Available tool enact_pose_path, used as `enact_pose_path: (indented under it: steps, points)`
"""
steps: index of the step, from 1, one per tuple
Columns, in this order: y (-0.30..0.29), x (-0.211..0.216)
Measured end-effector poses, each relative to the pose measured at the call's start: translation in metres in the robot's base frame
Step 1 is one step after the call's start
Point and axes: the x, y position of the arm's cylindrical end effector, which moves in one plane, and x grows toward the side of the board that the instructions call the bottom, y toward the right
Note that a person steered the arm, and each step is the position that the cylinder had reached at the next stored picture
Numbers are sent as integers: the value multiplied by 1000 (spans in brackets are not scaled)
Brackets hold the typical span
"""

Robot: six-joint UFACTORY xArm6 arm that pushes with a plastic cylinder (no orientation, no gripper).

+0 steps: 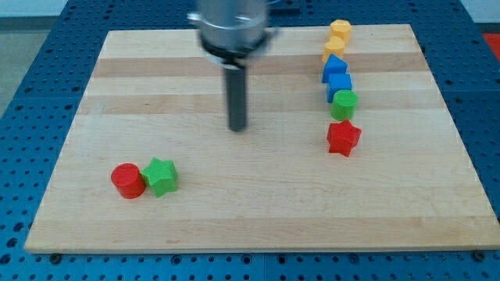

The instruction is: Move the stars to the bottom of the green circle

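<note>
Dark upright rod, my tip point(237, 128) mid-board, touching nothing, left of red star point(343, 138).

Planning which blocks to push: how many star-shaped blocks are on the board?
2. The red star sits at the view's right, just below the green circle. The green star lies at lower left, touching a red cylinder. None seem hidden.
</note>
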Motion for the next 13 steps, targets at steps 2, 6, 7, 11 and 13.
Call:
enact_pose_path:
  steps: [2, 6, 7, 11, 13]
  points:
    - [-224, 79]
    - [-97, 98]
    - [-35, 111]
    - [118, 124]
    - [86, 118]
